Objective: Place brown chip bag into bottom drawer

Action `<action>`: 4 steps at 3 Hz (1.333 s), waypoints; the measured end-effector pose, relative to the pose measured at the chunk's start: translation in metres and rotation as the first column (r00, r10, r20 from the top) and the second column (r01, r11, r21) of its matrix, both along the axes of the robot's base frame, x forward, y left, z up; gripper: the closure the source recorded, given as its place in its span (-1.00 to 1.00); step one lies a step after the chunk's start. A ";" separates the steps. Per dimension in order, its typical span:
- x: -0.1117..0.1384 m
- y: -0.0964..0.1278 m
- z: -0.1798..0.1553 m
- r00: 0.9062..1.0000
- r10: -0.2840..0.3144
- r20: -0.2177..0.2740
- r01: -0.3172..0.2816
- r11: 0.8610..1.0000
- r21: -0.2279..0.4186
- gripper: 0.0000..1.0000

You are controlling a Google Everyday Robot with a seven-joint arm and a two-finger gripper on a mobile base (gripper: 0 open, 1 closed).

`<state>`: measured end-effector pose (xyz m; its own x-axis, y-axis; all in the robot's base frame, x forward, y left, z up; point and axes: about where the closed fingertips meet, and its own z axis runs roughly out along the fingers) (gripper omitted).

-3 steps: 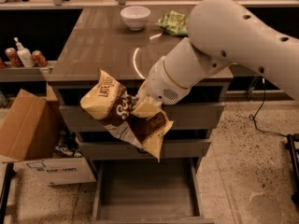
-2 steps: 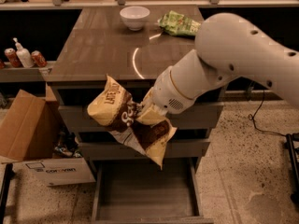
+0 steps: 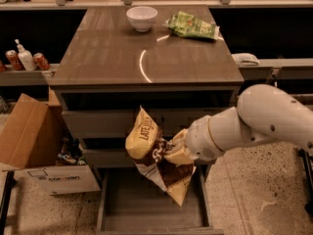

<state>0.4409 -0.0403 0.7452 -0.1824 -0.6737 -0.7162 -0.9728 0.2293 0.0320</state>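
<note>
Tool (image 3: 174,153) clamps the brown chip bag (image 3: 145,139), which hangs above the pulled-out bottom drawer (image 3: 132,210), not inside it.

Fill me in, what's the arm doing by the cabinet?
The robot's gripper is clamped on the middle of the brown chip bag, holding it in the air in front of the cabinet. The bag hangs over the bottom drawer, which is pulled open with a bare floor, so the bag is not in yet. A white bowl and a green chip bag sit untouched at the back of the cabinet top.
</note>
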 end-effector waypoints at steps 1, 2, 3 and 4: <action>-0.013 -0.032 -0.052 0.994 -0.084 -0.075 0.086 0.996 0.024 1.00; -0.032 -0.060 -0.104 0.970 -0.167 -0.176 0.175 0.984 0.031 1.00; -0.047 -0.083 -0.155 0.930 -0.229 -0.287 0.240 0.971 0.001 1.00; -0.048 -0.087 -0.163 0.922 -0.242 -0.303 0.252 0.968 -0.005 1.00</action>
